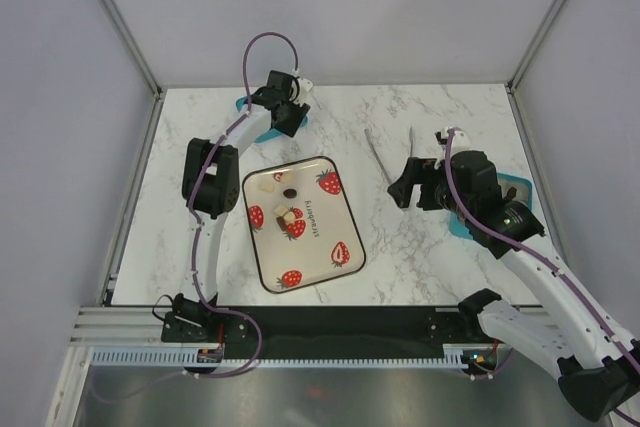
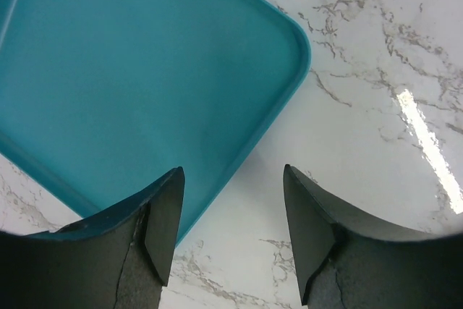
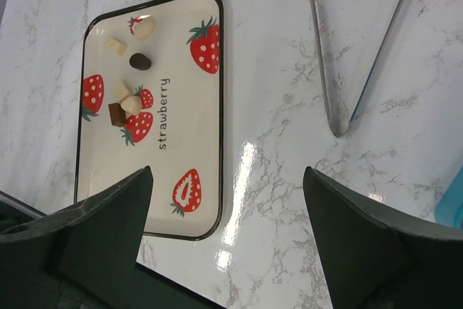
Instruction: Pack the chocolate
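The chocolate (image 1: 286,193) lies as several small pieces on a cream tray with strawberry prints (image 1: 320,247) in the middle of the table. In the right wrist view I see a dark round piece (image 3: 140,61), cream pieces (image 3: 114,45) and a brown square (image 3: 116,114) on that tray (image 3: 195,99). My right gripper (image 3: 228,200) stands open to the right of the tray (image 1: 405,187), nothing between its fingers. My left gripper (image 1: 287,115) is at the back left, open over the edge of a teal tray (image 2: 130,70), with bare marble between its fingertips (image 2: 231,200).
Metal tongs (image 1: 388,155) lie on the marble behind the right gripper, also in the right wrist view (image 3: 340,70). A second teal piece (image 1: 520,195) sits under the right arm. Grey walls close in the table on three sides.
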{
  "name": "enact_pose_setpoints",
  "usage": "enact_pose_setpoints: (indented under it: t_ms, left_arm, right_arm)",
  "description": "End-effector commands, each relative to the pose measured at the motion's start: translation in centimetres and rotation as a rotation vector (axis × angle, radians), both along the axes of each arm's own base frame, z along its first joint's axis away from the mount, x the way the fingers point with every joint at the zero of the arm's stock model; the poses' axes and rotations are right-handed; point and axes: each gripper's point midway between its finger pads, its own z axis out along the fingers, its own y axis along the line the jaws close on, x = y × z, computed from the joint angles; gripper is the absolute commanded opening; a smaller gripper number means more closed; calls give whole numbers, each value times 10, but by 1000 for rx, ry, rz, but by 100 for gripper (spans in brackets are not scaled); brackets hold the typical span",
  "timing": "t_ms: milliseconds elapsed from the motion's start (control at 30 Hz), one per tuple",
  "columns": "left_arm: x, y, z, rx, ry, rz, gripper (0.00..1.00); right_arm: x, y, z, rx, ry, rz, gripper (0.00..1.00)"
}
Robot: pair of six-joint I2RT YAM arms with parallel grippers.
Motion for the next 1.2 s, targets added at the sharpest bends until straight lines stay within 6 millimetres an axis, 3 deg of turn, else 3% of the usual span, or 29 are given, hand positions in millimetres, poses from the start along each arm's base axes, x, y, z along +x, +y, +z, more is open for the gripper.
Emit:
enact_pose_setpoints:
  t_ms: [0, 333, 567, 933, 1167]
  left_arm:
    - [13, -5, -2, 6, -32, -57, 64]
    - [8, -1, -30, 41, 16, -56, 62]
    - [7, 0, -34, 49, 31, -58, 59]
    - [-9, -1, -44, 47, 104, -91, 43]
    - [-20, -4, -37, 24, 136, -109, 35]
  right_arm:
    - [9, -10, 17, -26, -65, -48, 93]
    - [11, -18, 10, -52, -65, -86, 93]
    - [10, -20, 12, -47, -76, -95, 93]
    - [7, -22, 15, -37, -93, -101, 93]
    - [10, -20, 18, -38, -97, -98, 93]
